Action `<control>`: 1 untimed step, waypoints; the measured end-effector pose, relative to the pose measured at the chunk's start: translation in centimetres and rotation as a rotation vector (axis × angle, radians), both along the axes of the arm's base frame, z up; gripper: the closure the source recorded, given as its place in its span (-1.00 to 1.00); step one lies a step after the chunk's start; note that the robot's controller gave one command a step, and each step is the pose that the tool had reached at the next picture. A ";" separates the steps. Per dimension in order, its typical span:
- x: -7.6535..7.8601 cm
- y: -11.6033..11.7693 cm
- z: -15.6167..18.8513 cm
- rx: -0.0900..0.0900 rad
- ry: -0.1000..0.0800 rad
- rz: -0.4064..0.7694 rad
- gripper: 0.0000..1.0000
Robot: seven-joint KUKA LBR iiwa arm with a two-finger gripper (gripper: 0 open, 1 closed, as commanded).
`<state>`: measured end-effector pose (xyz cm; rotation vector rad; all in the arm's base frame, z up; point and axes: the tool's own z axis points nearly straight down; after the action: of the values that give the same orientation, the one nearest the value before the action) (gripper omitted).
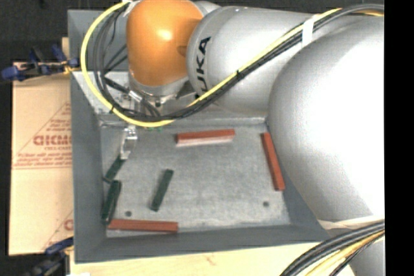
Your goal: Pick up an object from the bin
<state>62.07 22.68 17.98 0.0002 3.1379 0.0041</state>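
My gripper hangs below the orange wrist cover at the bin's far left, close to the left wall. Just under it a short dark green bar lies slanted against that wall. A longer dark green bar continues down the wall below it. Another dark green bar lies slanted on the floor a little to the right. I see nothing held in the gripper.
A red-brown bar lies along the far side, another red-brown bar along the right wall, and a third red-brown bar along the near wall. The large silver arm covers the bin's right and far parts.
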 end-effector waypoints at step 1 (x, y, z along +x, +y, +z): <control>-0.8 0.4 -5.2 -0.003 -0.006 0.342 -1.00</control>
<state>61.24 23.03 12.74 -0.5336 3.0869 0.0008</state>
